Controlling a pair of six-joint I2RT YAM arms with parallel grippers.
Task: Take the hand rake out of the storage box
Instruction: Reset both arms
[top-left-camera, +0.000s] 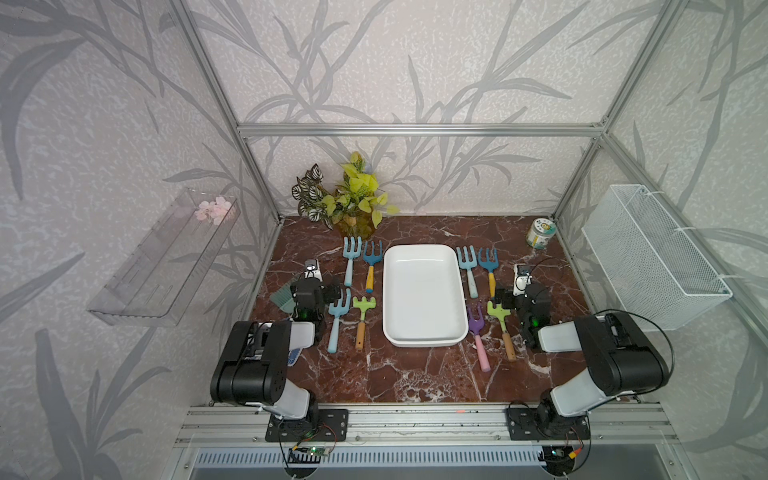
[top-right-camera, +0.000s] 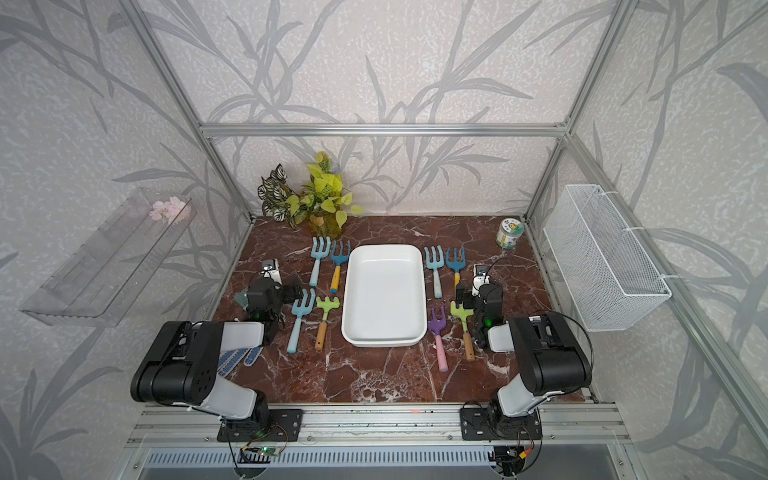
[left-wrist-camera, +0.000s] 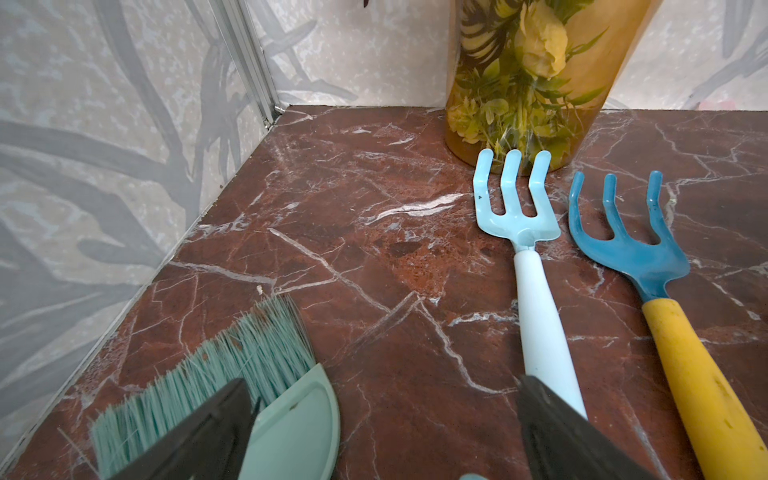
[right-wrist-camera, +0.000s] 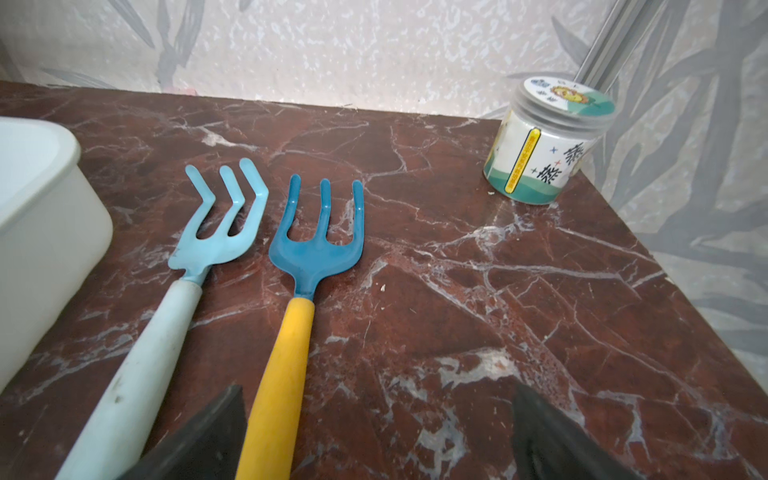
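Spreading under everything, the red-brown marble table (top-left-camera: 415, 374), veined in white, carries the storage box (top-left-camera: 424, 291) at its middle, a shallow glossy white tub with rounded corners and a rolled rim, its smooth floor bare. Every hand rake (top-left-camera: 362, 320) in view lies flat on the marble outside the box, four along its left side and four along its right, tines toward the back wall. The left gripper (left-wrist-camera: 382, 390) hangs to the left of the box, fingers spread wide with only marble between them; one dark finger (left-wrist-camera: 199, 432) overlaps a teal bristle brush (left-wrist-camera: 232, 365), the other the pale blue rake (left-wrist-camera: 536, 316) with its smooth pale handle. The right gripper (right-wrist-camera: 377, 390) hangs to the right of the box, likewise wide apart and gripping nothing; the dark blue rake (right-wrist-camera: 291, 332), three curved glossy tines on a matte yellow handle, runs between its fingers close to one, and a second pale blue rake (right-wrist-camera: 166, 332) lies between that and the box wall. Farther right of the box, in the back corner, stands a small round labelled jar (right-wrist-camera: 548, 141) with a clear lid.
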